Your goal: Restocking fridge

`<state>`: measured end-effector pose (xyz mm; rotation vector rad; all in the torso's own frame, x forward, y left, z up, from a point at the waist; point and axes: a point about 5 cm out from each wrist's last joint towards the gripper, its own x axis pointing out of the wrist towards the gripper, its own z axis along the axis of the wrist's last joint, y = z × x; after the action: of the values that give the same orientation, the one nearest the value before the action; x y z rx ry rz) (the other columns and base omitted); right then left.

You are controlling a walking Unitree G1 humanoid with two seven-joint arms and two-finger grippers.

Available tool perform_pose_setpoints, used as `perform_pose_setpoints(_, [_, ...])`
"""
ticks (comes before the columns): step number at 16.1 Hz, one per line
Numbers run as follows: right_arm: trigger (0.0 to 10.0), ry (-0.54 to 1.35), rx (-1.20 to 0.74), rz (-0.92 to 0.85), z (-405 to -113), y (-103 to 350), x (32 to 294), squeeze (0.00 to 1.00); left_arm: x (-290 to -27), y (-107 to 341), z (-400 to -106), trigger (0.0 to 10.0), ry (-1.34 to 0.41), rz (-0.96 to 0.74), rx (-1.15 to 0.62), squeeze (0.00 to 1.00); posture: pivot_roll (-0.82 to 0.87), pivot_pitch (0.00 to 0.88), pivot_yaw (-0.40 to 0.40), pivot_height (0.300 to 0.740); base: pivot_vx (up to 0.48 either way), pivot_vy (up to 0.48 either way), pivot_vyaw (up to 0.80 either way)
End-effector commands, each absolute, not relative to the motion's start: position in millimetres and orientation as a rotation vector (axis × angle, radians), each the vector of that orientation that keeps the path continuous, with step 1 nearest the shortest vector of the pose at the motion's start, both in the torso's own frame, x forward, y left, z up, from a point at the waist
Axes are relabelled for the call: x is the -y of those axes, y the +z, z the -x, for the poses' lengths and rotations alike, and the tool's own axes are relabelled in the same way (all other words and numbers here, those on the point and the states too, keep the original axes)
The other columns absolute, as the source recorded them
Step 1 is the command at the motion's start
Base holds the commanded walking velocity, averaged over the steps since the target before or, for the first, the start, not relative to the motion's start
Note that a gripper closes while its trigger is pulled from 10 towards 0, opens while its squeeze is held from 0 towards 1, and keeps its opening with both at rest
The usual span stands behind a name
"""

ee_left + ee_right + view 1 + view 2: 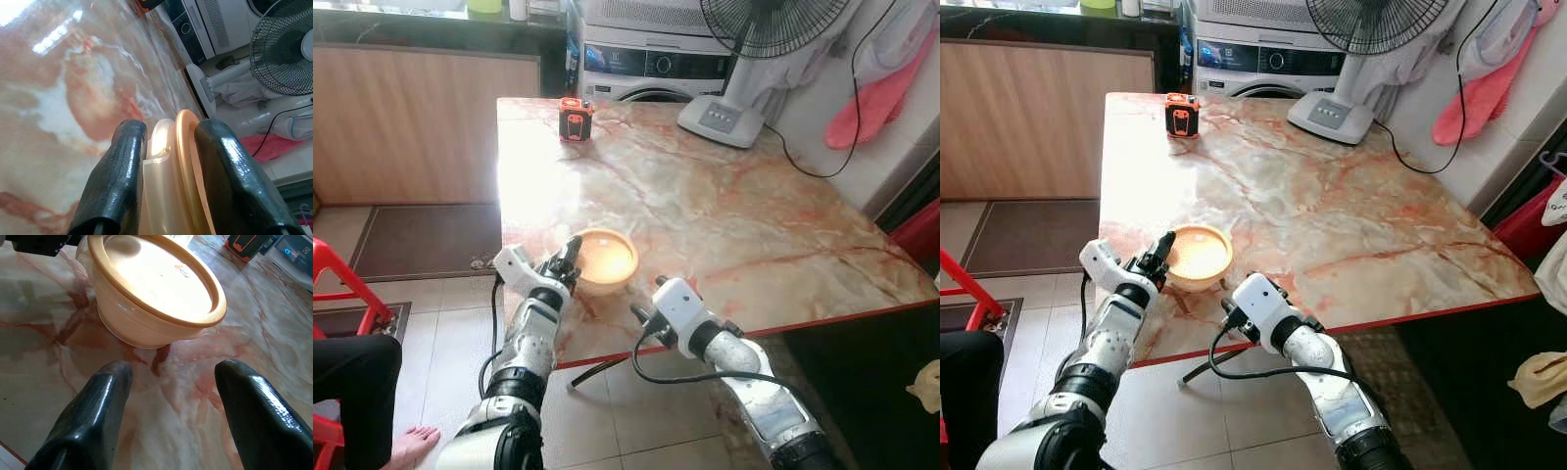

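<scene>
A lidded container (606, 260), pale and translucent with an orange rim, is sitting near the front edge of the marble table (724, 206), and it is the thing being collected for the fridge. The left tool (570, 257) is closing on it from the side: in the left wrist view one black finger (115, 181) is lying against the outer wall and the other is sitting over the lid's rim, so the rim is being pinched narrowly between them. The right tool (168, 406) is hovering just short of the container on its near side, its two fingers spread wide and apart from the wall, with bare marble between them. The step in hand appears to be securing the container before carrying it off; a one-sided pinch on a rim looks like a weak hold, so the next move probably calls for the right tool to be brought in against the wall or under the base to share the load, then a level lift so the lid is not pried loose. Farther from both tools, across the table, a small orange and black device (576, 119) is standing beside a white fan (744, 69), with a washing machine (651, 64) beyond. Left of the left tool, a person's bare foot (412, 446) is resting on the tiled floor by a red chair (342, 284).
</scene>
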<state>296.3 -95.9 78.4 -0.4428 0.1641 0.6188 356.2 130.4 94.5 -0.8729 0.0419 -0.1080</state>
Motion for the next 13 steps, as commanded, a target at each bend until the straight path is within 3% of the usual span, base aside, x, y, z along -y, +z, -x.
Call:
perform_pose_setpoints(1, [10.0, 0.616, -0.149, 0.458, -297.5, 83.6, 98.5, 0.00, -124.3, 94.9, -358.3, 10.0, -0.109, 0.876, -0.069, 0.00, -0.07, 0.000, -0.176, 0.740, 0.000, 0.000, 0.00])
perform_pose_setpoints(6, [10.0, 0.620, -0.151, 0.468, -297.8, 83.2, 98.4, 0.00, -124.3, 91.8, -358.8, 9.8, -0.094, 0.862, -0.100, 0.00, -0.07, 0.000, -0.177, 0.740, 0.000, 0.000, 0.00])
perform_pose_setpoints(8, [10.0, 0.620, -0.151, 0.470, -297.9, 83.2, 98.4, 0.00, -124.4, 90.0, -358.6, 0.0, -0.089, 0.853, -0.115, 0.00, -0.07, 0.000, -0.178, 0.740, 0.000, 0.000, 0.00])
perform_pose_setpoints(13, [10.0, 0.621, -0.150, 0.475, -298.0, 83.6, 98.6, 0.00, -123.0, 88.4, -358.2, 0.0, -0.092, 0.841, -0.129, 0.00, -0.07, 0.000, -0.178, 0.740, 0.000, 0.000, 0.00])
